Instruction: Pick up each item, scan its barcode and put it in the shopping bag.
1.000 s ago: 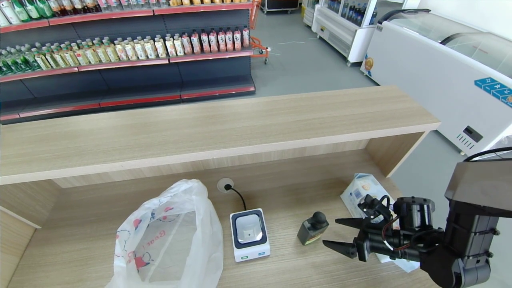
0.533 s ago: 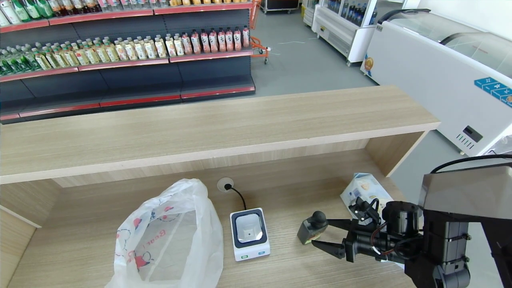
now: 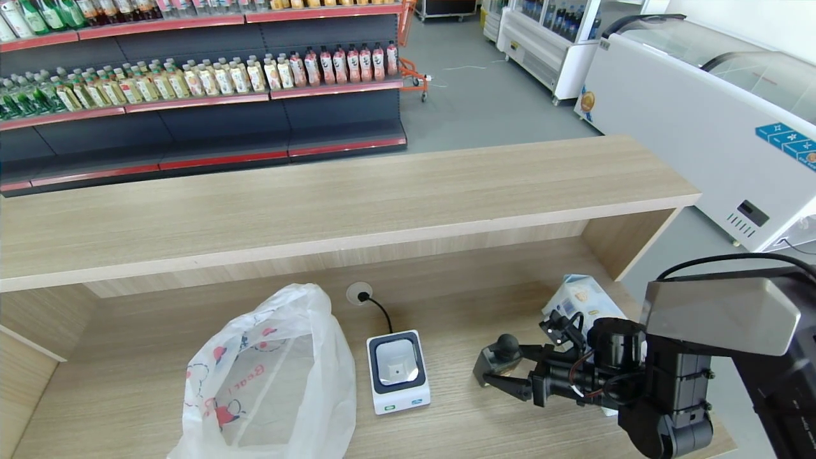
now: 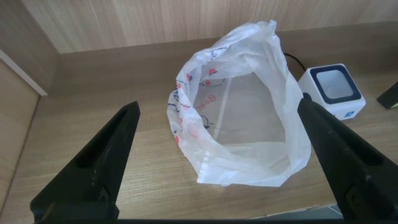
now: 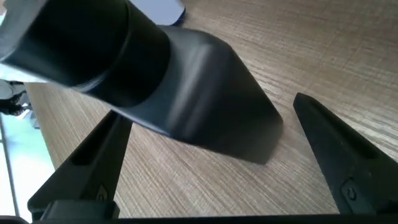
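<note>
Right gripper (image 3: 502,364) spread wide, straddling the dark bottle (image 5: 186,93) (not touching yet, I think). Close squarely on the body, below the cap.

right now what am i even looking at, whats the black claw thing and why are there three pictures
It is a two-armed robot working at a shop checkout. The wide picture comes from a camera on its head, looking down at a wooden counter. The other two come from cameras on its wrists, so each shows that arm's own pincer up close.

On the counter are a white plastic shopping bag with its mouth open, a small white barcode scanner, a dark bottle with a round black cap, and a white and blue carton behind the arm.

The right pincer is open, with one finger on each side of the bottle but not closed on it, so nothing is held. The left pincer, also open, is held up short of the bag, facing it.
</note>
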Robot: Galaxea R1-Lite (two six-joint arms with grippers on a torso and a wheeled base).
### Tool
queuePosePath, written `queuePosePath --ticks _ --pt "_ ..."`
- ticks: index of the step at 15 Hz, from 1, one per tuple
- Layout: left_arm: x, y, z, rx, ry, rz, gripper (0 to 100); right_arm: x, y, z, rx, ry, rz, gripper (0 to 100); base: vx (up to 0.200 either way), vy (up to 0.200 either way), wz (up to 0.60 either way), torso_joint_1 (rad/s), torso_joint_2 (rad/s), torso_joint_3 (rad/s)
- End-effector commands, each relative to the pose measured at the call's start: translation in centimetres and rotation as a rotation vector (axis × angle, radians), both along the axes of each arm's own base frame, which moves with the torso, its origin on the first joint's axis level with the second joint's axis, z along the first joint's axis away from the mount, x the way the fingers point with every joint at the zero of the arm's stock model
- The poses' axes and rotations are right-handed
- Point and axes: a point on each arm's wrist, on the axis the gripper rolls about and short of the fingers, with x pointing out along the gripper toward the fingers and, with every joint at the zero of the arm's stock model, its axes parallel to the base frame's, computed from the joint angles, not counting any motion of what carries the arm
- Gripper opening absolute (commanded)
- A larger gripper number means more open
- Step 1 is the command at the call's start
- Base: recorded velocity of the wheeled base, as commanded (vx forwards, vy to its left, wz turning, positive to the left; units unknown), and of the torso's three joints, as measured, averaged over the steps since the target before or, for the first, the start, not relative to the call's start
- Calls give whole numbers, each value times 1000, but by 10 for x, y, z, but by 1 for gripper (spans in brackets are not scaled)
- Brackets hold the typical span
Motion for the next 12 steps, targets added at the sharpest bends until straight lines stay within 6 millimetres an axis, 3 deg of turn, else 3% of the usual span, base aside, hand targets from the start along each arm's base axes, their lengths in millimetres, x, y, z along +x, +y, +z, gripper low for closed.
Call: queuePosePath --ticks 1,6,9,10,12 --pt "0 0 0 0 0 0 100 5 10 0 22 -3 26 100 0 0 0 0 0 0" --pt "0 0 0 0 0 -2 100 15 37 1 67 -8 78 100 0 0 0 0 0 0" --pt "0 0 0 0 0 0 100 18 40 -4 74 -5 93 100 0 0 0 0 0 0" --pt "0 0 0 0 0 0 100 18 39 -2 75 -5 96 0 0 0 0 0 0 0" --pt "0 0 0 0 0 0 100 16 38 2 75 -8 91 0 0 0 0 0 0 0"
